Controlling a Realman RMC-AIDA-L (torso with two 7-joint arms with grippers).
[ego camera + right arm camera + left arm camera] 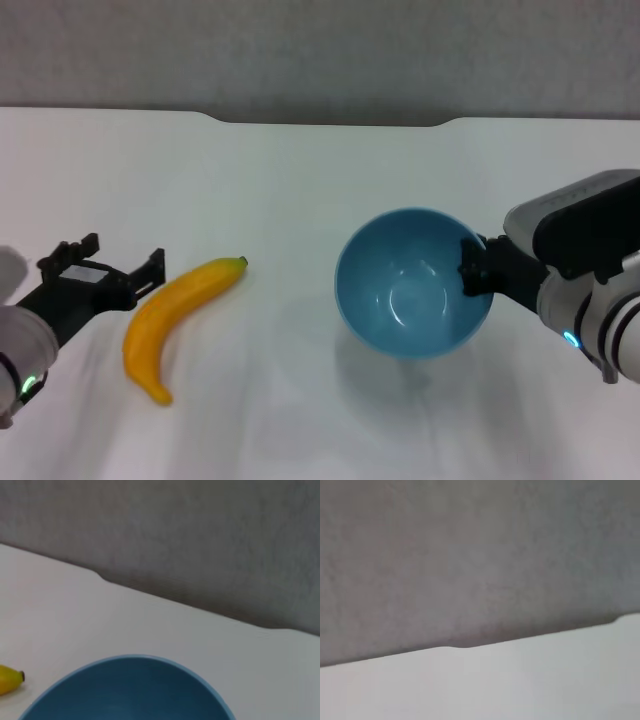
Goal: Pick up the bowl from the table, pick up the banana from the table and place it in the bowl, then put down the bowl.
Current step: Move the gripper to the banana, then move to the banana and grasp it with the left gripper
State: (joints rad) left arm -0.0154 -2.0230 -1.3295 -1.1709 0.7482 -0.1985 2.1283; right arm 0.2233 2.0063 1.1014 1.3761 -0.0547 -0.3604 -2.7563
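The light-blue bowl (pixel 412 283) is tilted and held a little above the white table (pixel 300 180), right of the middle; its shadow lies beneath it. My right gripper (pixel 472 268) is shut on the bowl's right rim. The bowl's rim also fills the near part of the right wrist view (pixel 130 690). The yellow-orange banana (pixel 175 315) lies on the table at the left, its dark stem tip pointing to the bowl; its tip shows in the right wrist view (pixel 10 679). My left gripper (pixel 125 270) is open, just left of the banana and not touching it.
The table's far edge has a shallow dark notch (pixel 335 121), with a grey wall (pixel 320 50) behind it. The left wrist view shows only the table edge (pixel 470 647) and the wall.
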